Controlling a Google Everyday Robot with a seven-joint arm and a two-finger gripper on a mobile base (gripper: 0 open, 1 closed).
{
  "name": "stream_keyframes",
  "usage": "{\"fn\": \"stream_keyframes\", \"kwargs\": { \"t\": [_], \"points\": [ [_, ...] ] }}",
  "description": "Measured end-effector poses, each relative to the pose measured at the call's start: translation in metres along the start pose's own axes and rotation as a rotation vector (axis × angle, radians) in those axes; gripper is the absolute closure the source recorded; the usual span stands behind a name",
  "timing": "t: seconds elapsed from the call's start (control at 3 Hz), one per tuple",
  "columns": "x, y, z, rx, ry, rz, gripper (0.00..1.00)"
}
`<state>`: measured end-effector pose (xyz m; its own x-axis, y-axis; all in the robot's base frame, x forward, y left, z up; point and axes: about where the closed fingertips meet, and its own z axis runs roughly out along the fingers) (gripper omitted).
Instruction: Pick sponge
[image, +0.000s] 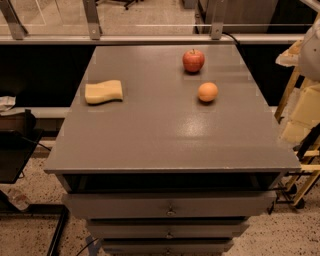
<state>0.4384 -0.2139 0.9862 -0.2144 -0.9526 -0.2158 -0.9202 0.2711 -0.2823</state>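
The sponge (103, 92) is a pale yellow block with pinched-in long sides. It lies flat on the left side of the grey cabinet top (160, 135), near the left edge. My gripper (300, 114) shows as cream blocky parts at the right edge of the view, beyond the cabinet's right side. It is far from the sponge and holds nothing that I can see. Part of the white arm (312, 50) shows above it.
A red apple (193, 60) stands at the back of the top, right of centre. A round orange fruit (207, 92) sits in front of it. Drawers (170, 205) stick out below the front edge. A glass railing (150, 30) runs behind.
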Motion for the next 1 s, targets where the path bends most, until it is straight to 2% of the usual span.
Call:
{"fn": "stream_keyframes", "kwargs": {
  "t": [0.33, 0.67, 1.0],
  "points": [
    [0.0, 0.0, 0.0, 0.0, 0.0, 0.0, 0.0],
    [-0.027, -0.013, -0.003, 0.019, -0.099, -0.024, 0.0],
    [-0.09, -0.034, 0.008, 0.017, -0.305, -0.037, 0.0]
  ]
}}
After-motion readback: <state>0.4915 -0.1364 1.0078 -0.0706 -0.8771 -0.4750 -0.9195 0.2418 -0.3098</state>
